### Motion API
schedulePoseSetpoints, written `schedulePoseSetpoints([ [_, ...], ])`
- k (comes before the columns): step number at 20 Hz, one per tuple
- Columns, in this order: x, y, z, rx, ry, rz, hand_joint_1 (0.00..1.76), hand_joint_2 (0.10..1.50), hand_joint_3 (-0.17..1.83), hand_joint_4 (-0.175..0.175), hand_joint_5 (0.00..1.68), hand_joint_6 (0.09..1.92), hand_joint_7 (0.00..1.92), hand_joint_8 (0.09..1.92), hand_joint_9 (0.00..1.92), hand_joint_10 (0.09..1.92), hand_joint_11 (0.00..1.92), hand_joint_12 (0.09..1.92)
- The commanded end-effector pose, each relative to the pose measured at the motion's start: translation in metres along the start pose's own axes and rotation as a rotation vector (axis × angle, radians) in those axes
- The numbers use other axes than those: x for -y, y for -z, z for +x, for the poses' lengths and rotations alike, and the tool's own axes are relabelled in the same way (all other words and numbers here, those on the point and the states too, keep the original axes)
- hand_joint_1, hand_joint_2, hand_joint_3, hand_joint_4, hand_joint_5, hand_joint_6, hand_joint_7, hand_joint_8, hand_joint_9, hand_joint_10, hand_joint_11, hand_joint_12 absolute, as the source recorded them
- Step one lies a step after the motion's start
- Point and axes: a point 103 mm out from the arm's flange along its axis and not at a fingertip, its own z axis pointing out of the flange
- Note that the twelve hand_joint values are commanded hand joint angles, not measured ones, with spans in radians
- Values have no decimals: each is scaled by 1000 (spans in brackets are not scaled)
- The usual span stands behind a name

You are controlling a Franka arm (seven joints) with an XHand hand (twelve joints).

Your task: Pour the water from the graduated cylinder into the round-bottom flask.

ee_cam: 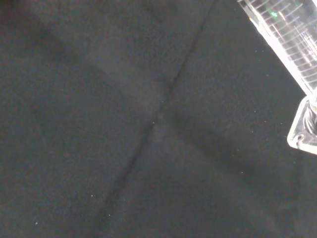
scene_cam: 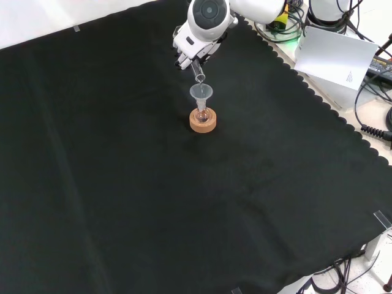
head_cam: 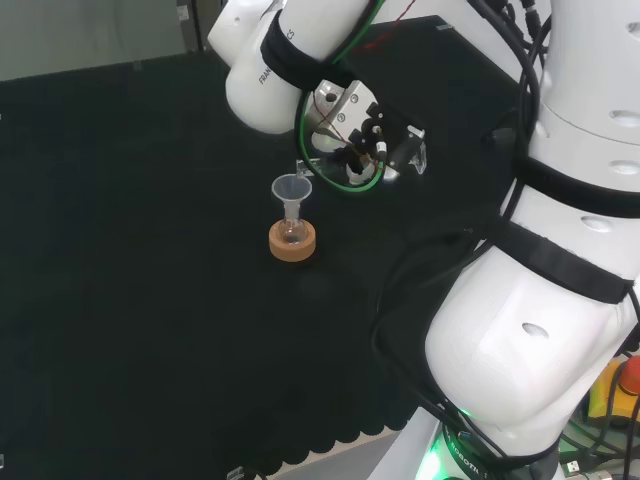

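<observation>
Right now my biggest risk is the pour missing: the clear graduated glass cylinder is tilted with its mouth just above the clear plastic funnel, and any drift of the arm would put water on the black cloth bench cover. A knock could tip the funnel off the neck, or rock the flask on its ring.

From large to small: the white arm link at 12 o'clock of the flask in the front view, then the black and white hand; I cannot tell how its fingers sit. The cylinder's ruled wall and clear foot show in the wrist view, lip hidden. The small clear round-bottom flask sits upright in the tan cork ring stand, mid-cloth. Water level unreadable.
</observation>
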Motion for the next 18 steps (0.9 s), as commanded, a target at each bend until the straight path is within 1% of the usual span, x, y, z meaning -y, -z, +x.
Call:
schedulePoseSetpoints([
  [1,-2,1,2,19,0,4,1139,1254,-175,-175,893,1173,1467,243,1649,87,1358,637],
  [4,0,-2,-2,14,2,0,1139,1254,-175,-175,893,1173,1467,243,1649,87,1357,637],
  [10,-1,1,1,50,-2,7,1139,1254,-175,-175,893,1173,1467,242,1645,87,1355,638],
  [13,0,0,-2,44,1,3,1139,1254,-175,-175,892,1173,1467,242,1644,87,1355,638],
  [18,0,1,-2,55,-2,5,1139,1254,-175,-175,892,1173,1467,241,1642,87,1353,639],
])
